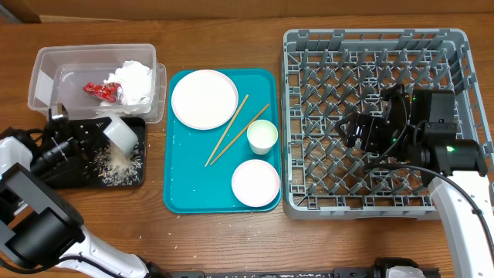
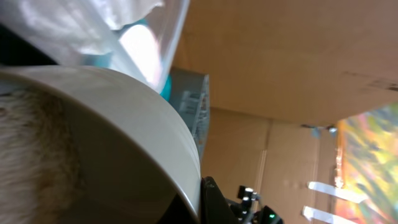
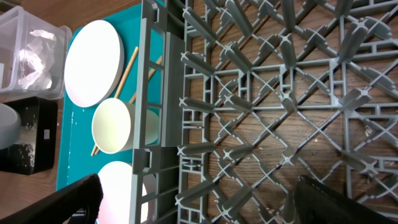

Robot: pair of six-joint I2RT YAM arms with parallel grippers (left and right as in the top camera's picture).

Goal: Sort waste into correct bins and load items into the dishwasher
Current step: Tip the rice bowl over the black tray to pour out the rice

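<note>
Greyish bowl [image 1: 122,133] tilts in left end effector [image 1: 99,130] over black tray [image 1: 73,174].

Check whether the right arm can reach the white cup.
Probably yes: the white cup stands uncovered near the teal tray's right edge, beside the dish rack; the right fingers hang open.

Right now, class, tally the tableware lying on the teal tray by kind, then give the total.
plate: 1
cup: 1
bowl: 1
chopsticks: 2
Total: 5
</note>
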